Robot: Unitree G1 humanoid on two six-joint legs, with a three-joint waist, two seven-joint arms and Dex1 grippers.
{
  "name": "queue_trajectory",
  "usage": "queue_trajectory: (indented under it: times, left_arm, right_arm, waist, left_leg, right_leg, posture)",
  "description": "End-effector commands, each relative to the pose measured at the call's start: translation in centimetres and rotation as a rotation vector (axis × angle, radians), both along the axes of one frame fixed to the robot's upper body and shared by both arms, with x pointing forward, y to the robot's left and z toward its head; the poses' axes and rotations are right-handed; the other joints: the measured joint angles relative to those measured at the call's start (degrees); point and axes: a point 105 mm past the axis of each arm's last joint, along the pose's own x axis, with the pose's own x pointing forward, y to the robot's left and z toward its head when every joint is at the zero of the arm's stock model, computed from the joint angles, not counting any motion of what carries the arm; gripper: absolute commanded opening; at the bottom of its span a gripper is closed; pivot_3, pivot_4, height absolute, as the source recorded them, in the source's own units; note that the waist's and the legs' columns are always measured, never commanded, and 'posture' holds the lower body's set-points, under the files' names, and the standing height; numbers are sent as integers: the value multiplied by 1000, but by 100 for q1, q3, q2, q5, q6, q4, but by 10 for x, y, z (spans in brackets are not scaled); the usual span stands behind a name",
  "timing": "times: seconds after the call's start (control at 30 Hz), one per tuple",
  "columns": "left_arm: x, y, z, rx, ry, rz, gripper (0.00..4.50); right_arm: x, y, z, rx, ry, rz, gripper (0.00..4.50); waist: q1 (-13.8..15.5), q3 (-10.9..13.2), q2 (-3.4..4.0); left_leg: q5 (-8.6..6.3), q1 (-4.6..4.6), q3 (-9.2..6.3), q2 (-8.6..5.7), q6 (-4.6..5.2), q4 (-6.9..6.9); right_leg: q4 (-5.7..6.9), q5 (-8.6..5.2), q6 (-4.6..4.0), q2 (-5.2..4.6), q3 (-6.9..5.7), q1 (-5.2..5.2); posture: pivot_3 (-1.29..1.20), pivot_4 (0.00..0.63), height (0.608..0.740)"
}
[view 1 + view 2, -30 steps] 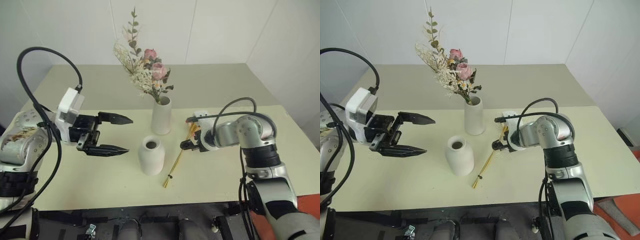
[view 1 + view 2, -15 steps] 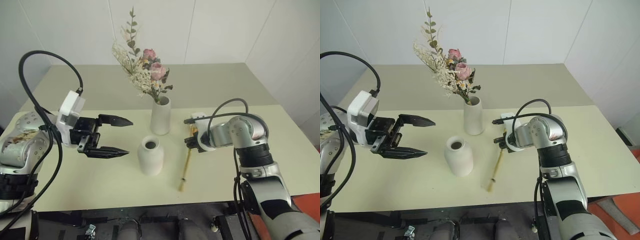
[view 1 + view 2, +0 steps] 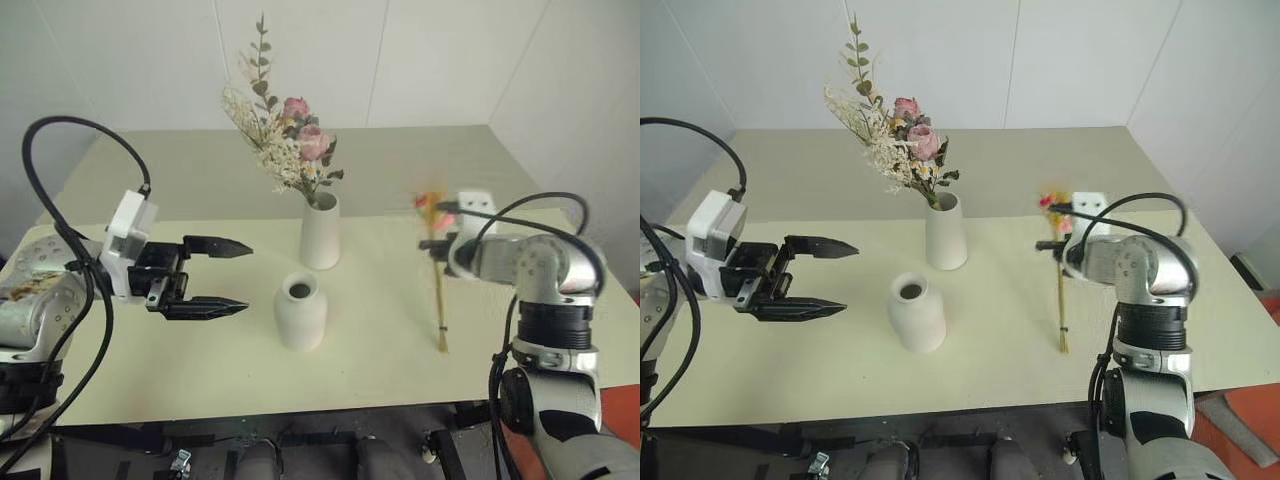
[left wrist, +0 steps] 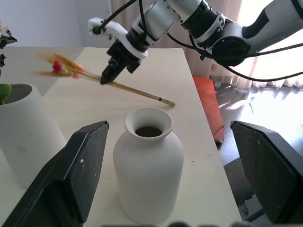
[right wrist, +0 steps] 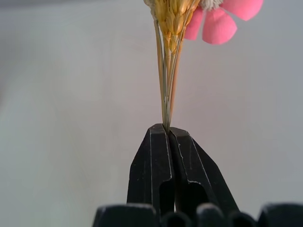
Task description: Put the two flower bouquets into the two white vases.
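Note:
The bushy bunch of cream, green and pink blooms [image 3: 285, 145] stands in the taller white vase [image 3: 321, 232] at mid table. In front of it is the shorter, narrow-necked white vase [image 3: 300, 313], with nothing in it. My right gripper [image 3: 437, 244] is shut on the thin bundle of yellow stalks [image 3: 438, 300], held up over the table's right side nearly level, with the stalk ends toward the table's front edge and the red-pink flowers [image 5: 222, 19] toward the back. My left gripper [image 3: 232, 278] stands open to the left of the short vase [image 4: 147, 184], pointing at it, with nothing between its fingers.
The cream table [image 3: 180, 360] reaches back to a white wall. Black cables loop over both arms. Bare tabletop lies between the short vase and the held stalks.
My right gripper has closed on the yellow stalks, lifted them off the table and swung them right, turning them to point front to back, still nearly level. The left gripper has stayed nearly still.

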Motion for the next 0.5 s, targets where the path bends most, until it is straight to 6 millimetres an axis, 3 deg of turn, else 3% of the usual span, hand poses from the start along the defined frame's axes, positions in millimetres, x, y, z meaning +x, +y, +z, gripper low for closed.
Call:
queue_trajectory:
  times: [0.03, 0.23, 0.5]
  left_arm:
    - [-3, 2, 12, -2, -47, 8, 4500]
    - [-1, 4, 12, 4, -38, 19, 4500]
    - [1, 5, 12, 8, -20, 22, 4500]
  right_arm:
    - [-6, -2, 55, 135, -344, 12, 56]
    - [-44, 49, 112, 427, -678, 421, 56]
    - [-86, 106, 153, 589, -849, 825, 56]
  waist:
    - [-5, 0, 0]
    - [2, 1, 1]
    - [3, 2, 3]
  left_leg:
    - [0, 2, 0, 2, 0, -1]
    - [0, 3, 0, 5, 0, -6]
    - [0, 6, 0, 7, 0, -6]
  right_leg:
    - [0, 0, 0, 2, 0, 1]
    - [2, 0, 0, 3, 0, 1]
    - [2, 0, -1, 4, 0, 2]
  posture:
    - [0, 150, 740]
    - [0, 150, 740]
    - [0, 150, 740]
